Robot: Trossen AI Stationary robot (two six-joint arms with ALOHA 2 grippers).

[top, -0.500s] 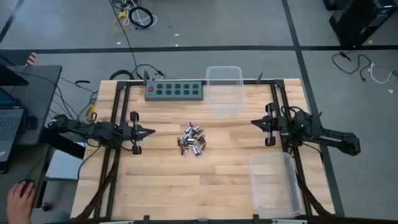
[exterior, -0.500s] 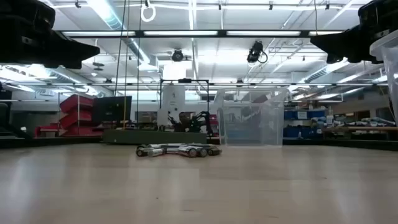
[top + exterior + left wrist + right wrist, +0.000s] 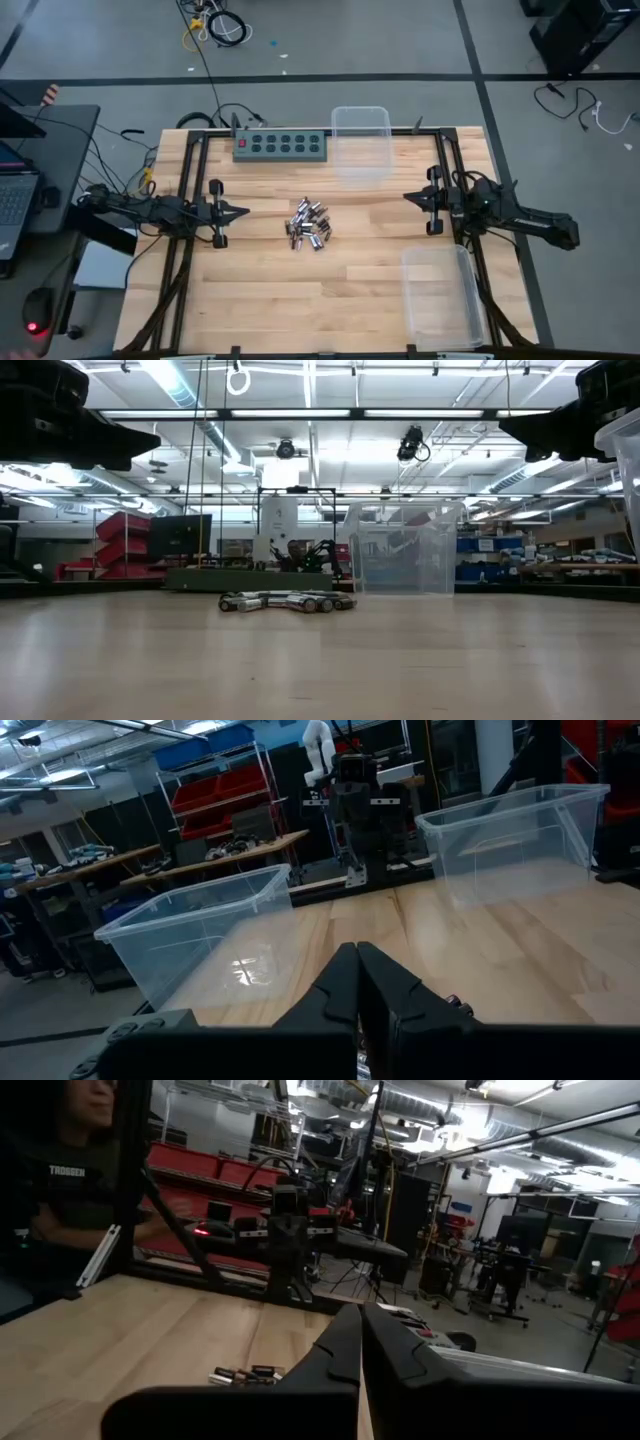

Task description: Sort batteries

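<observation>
Wooden desk point(image 3: 260, 290) carries the batteries point(image 3: 309, 224) in one loose heap near the centre of the high view, silvery and dark cells lying on their sides and touching one another. Left gripper point(image 3: 240, 211) sits at mid-left of the frame, well apart from the heap, jaws closed on nothing. Right gripper point(image 3: 409, 196) sits at mid-right, also well apart from the heap, jaws closed and empty. Green power strip point(image 3: 281, 147) lies along the upper edge of the desk, above the heap. Clear bin point(image 3: 360, 140) stands just right of the strip at upper centre. Second clear bin point(image 3: 440, 295) occupies the lower right of the desk. Low view: heap appears as a flat row at frame centre.
</observation>
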